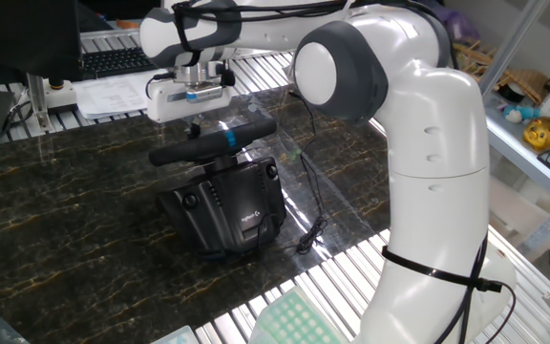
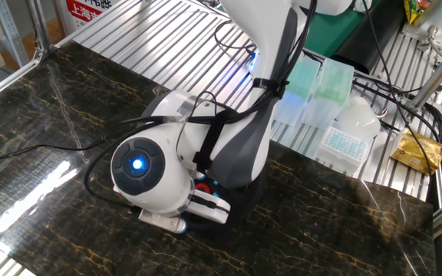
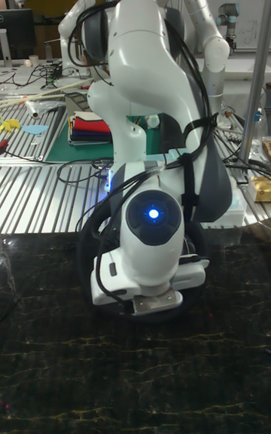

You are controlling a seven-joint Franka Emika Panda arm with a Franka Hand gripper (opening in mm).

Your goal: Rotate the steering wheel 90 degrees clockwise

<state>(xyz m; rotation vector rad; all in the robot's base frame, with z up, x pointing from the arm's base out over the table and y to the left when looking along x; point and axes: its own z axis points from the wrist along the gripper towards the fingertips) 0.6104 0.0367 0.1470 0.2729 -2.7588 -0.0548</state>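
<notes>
The steering wheel shows edge-on as a black bar, tilted up to the right, with its blue stripe right of the middle. It sits on its boxy black base. My gripper hangs from the white hand just above and behind the rim's left-middle part, fingers pointing down at it. The fingertips are small and dark against the wheel, so their gap does not show. In the other fixed view and the tall view, my arm covers nearly all of the wheel.
A thin black cable trails right of the base. A keyboard and papers lie behind the dark marble top. A green tip rack stands at the front edge; more tip boxes sit on the slatted metal.
</notes>
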